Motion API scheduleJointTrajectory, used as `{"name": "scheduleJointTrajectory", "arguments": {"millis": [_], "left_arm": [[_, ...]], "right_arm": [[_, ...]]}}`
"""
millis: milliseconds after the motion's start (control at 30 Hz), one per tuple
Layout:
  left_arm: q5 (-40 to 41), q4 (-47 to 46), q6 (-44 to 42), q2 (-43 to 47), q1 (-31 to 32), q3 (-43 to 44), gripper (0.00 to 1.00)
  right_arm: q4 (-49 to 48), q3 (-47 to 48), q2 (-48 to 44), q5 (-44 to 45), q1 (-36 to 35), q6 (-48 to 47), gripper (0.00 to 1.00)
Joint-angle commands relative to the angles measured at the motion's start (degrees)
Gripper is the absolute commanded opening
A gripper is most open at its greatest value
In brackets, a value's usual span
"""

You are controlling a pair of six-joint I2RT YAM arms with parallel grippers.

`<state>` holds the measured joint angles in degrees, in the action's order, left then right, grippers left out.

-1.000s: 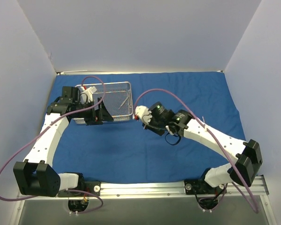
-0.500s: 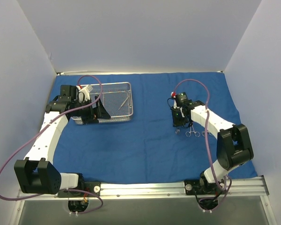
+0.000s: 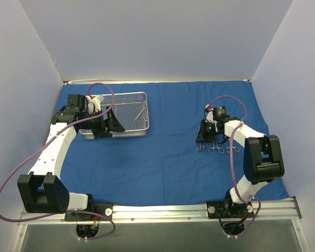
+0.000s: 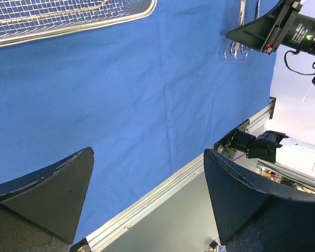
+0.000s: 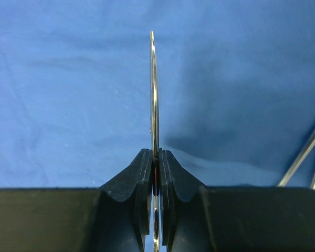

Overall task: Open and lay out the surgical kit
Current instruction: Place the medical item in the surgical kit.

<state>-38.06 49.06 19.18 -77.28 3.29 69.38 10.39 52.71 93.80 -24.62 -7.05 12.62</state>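
The royal-blue cloth [image 3: 163, 163] lies spread flat over the table. The silver wire-mesh tray [image 3: 128, 100] sits on it at the back left, with one thin instrument [image 3: 140, 113] still inside. My left gripper [image 3: 106, 126] hovers over the tray's near edge, wide open and holding nothing [image 4: 148, 155]. My right gripper [image 3: 202, 139] is low over the cloth at the right, shut [image 5: 155, 152] on a thin silver instrument [image 5: 154, 94] seen edge-on. Two ring-handled instruments [image 3: 216, 149] [image 3: 231, 149] lie on the cloth just beside it.
The metal rail [image 3: 163, 212] with both arm bases runs along the near edge. White walls enclose the back and sides. The laid-out instruments' shafts [image 5: 307, 152] show at the right edge of the right wrist view.
My right arm swung from beside the tray to the right side of the cloth, carrying the instrument down next to the two lying there. The left gripper barely moved.
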Motion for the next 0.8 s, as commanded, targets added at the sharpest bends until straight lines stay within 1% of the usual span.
{"name": "scheduleJointTrajectory", "arguments": {"millis": [0,200,300,400,433,500,600,633,767], "left_arm": [[-1.6,-2.3,0.0,-0.6,-0.4,2.5,0.94],[-3.6,-4.0,0.6,-1.8,-0.4,2.2,0.94],[-4.5,-4.4,0.7,-2.4,-0.4,2.4,0.94],[-4.6,-4.4,0.6,-2.7,-0.4,2.7,0.94],[-4.6,-4.5,0.6,-2.7,-0.4,2.7,0.94],[-4.6,-4.5,0.6,-2.7,-0.4,2.6,0.94],[-3.0,-3.7,0.2,-2.8,-0.4,2.6,0.94],[-2.4,-3.4,-0.3,-2.7,-0.4,2.9,0.94],[-1.1,-3.2,-0.9,-3.0,-0.3,3.0,0.94]], "right_arm": [[-1.8,-0.3,1.6,-5.6,0.9,-1.7,0.01],[-2.8,-0.9,2.9,-4.8,1.1,-0.3,0.03],[-3.3,-2.3,2.7,-2.8,1.1,0.3,0.06],[-2.9,-2.8,2.4,0.0,1.1,0.6,0.12],[-2.8,-2.9,2.3,0.7,1.1,0.8,0.15],[-2.8,-2.8,2.4,1.8,1.1,0.7,0.18],[-2.0,-2.4,2.6,3.3,1.1,0.9,0.29],[-2.0,-2.4,2.4,3.5,1.1,1.1,0.35],[-0.4,-2.3,0.7,6.3,1.1,1.0,0.46]]}}
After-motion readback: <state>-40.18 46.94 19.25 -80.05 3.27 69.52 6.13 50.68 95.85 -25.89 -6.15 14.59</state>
